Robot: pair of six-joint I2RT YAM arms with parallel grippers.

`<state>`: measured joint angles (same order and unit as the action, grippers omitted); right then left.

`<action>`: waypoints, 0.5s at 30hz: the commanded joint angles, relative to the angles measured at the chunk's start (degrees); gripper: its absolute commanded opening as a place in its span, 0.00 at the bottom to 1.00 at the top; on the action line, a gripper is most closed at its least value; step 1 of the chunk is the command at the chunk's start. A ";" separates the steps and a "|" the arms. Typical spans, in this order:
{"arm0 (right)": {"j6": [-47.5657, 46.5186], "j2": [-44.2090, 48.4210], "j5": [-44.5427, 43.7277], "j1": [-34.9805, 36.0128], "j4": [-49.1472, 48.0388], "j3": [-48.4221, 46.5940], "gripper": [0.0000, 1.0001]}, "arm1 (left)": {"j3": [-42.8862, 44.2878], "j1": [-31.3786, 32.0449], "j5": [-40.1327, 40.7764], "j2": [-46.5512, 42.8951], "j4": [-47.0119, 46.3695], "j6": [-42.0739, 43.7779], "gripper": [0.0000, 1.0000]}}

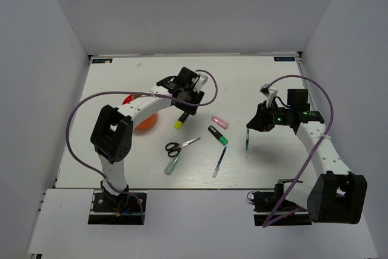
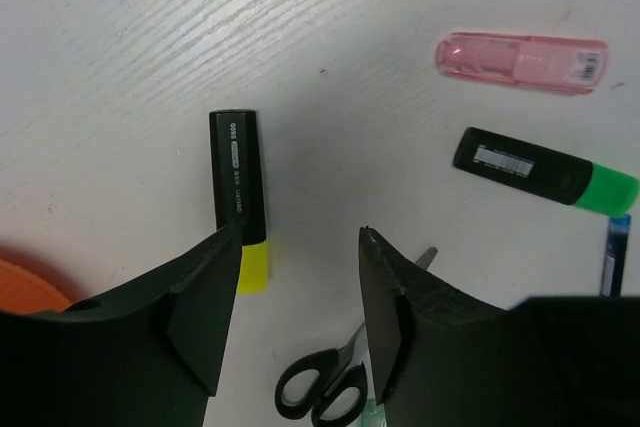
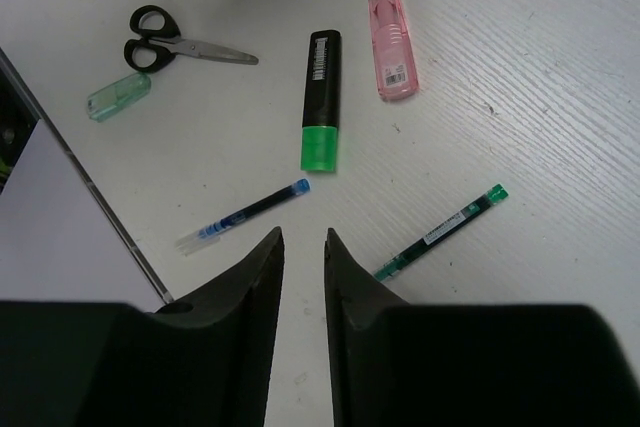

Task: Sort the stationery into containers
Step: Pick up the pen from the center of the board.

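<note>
My left gripper [image 2: 300, 234] [image 1: 184, 105] hangs open over the table. The yellow marker [image 2: 238, 193] [image 1: 180, 121] lies just inside its left finger. The black-handled scissors [image 2: 322, 389] [image 1: 180, 145] lie below the gripper, and the pink marker [image 2: 520, 60] and the green-black marker [image 2: 545, 172] lie to its right. An orange-red cup [image 1: 147, 123] [image 2: 22, 288] sits half hidden under the left arm. My right gripper [image 3: 303, 235] [image 1: 252, 127] is open by a narrow gap and holds nothing. It hovers between the blue pen [image 3: 245, 215] and the green pen [image 3: 440, 232] [image 1: 247, 139]. The pale green tube [image 3: 118, 97] [image 1: 172, 165] lies beside the scissors. No pink eraser shows.
White walls close in the table [image 1: 121, 77] on three sides. A small red shape [image 1: 128, 99] peeks out left of the left arm, and I cannot tell what it is. The table's near edge [image 3: 90, 197] runs close to the blue pen.
</note>
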<state>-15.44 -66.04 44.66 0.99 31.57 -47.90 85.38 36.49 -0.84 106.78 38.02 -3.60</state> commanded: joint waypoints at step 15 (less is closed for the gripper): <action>-0.55 2.85 0.07 0.24 -0.11 -0.88 0.28 | 13.76 -3.71 4.01 14.59 6.45 0.17 0.64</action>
<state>-15.46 -64.20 44.45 1.04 31.59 -47.90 97.56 33.45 2.42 122.23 43.64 -3.05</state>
